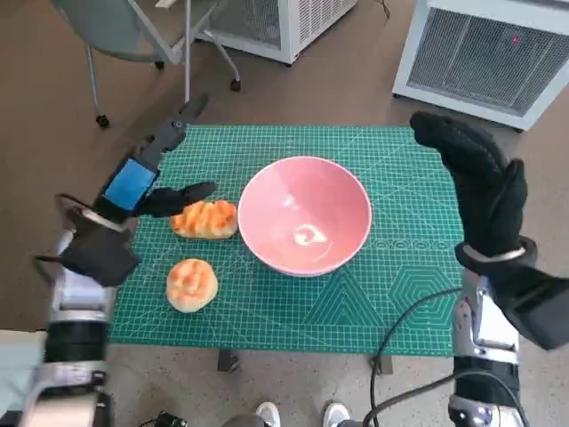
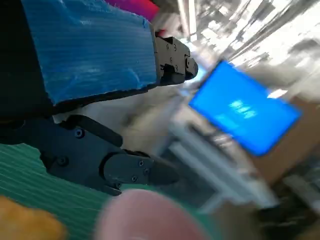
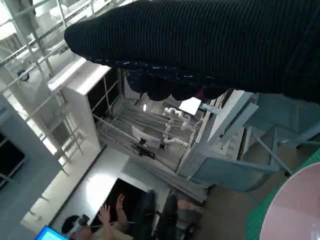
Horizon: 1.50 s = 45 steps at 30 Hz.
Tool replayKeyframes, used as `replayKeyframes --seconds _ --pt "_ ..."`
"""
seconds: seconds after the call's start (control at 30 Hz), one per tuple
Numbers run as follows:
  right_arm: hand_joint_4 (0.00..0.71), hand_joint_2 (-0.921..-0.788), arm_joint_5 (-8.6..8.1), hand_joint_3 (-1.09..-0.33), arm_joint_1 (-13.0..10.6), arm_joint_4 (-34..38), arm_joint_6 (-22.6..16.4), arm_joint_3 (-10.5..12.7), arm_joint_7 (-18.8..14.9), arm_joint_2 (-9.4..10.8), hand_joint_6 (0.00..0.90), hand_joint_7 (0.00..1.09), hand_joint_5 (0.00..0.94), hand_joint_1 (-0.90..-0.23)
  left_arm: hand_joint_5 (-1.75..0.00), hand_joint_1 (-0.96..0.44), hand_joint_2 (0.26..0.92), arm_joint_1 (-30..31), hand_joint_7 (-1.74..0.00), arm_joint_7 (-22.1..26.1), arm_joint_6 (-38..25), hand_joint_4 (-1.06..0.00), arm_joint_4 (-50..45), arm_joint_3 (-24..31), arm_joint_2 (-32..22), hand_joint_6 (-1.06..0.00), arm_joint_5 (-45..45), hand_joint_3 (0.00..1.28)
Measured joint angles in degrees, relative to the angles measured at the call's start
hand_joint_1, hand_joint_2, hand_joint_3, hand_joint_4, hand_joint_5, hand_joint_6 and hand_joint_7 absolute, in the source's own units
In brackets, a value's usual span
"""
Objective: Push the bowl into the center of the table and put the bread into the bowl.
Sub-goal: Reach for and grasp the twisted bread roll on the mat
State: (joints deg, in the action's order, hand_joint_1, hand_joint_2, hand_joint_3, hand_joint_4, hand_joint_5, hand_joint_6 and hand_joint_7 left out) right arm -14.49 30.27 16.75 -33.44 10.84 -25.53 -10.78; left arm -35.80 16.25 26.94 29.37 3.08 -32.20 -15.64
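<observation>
1. Nearest to me, the round bread (image 1: 191, 284) is lying on the green mat (image 1: 267, 311), apart from everything; I am leaving it for now because the other piece is closer to my fingers.
2. My left hand (image 1: 133, 182) is hanging high over the long bread (image 1: 205, 219). Fingers are spread, one in the air well above the bread, the rest stretched up and away; it is holding nothing. I think I am lining up for a grasp, not yet closing.
3. The pink bowl (image 1: 305, 215) is sitting approx. at the mat's middle, just beside the long bread, w/ nothing inside. So the push part is looking done, and bread is the remaining part.
4. My right hand (image 1: 484, 191) is raised off the right edge of the table, fingers apart, gripping nothing. I am keeping it clear of the bowl so it is not knocking it.
5. Farthest, a chair (image 1: 133, 31) and white cabinets (image 1: 484, 53) are standing on the floor.
</observation>
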Motion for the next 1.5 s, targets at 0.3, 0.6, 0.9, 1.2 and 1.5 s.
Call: replayKeyframes --seconds 0.3,0.6,0.9,1.2,1.5 --pt "0.117 -0.921 -0.36 -0.793 0.0 -0.3 0.3 -0.8 0.1 0.0 -0.001 0.51 0.001 -0.712 0.0 -0.32 0.701 -0.8 -0.04 6.9 -17.4 -0.06 -3.8 -6.1 -3.5 -0.25 -6.7 0.0" --pt "0.109 -0.921 -0.43 -0.803 0.0 0.1 0.5 -1.4 0.4 0.2 -0.001 0.51 0.0 -0.715 0.0 -0.19 0.69 -2.8 -0.02 9.4 -26.3 -0.05 -1.0 -12.2 -3.4 -0.26 -11.5 0.0" --pt "0.111 -0.921 -0.5 -0.808 0.0 1.4 0.6 -1.5 1.1 0.1 -0.001 0.55 0.001 -0.707 0.0 -0.16 0.696 -10.1 0.0 10.3 -29.5 -0.05 12.9 -18.0 -1.6 -0.25 -14.1 0.0" --pt "0.114 -0.921 -1.13 -0.796 0.0 1.4 1.3 -1.9 1.2 0.3 -0.001 0.55 0.003 -0.7 -0.03 -0.03 0.772 -14.2 -0.04 4.1 -26.4 -0.32 27.2 -22.6 3.4 -0.46 -16.5 0.03" --pt "0.115 -0.921 -1.75 -0.795 0.0 1.2 1.8 -2.2 1.2 0.7 -0.001 0.55 0.003 -0.694 -1.16 0.04 0.913 -16.2 -0.89 -14.0 -19.3 -0.65 37.0 -28.6 5.9 -0.62 -22.8 0.09"
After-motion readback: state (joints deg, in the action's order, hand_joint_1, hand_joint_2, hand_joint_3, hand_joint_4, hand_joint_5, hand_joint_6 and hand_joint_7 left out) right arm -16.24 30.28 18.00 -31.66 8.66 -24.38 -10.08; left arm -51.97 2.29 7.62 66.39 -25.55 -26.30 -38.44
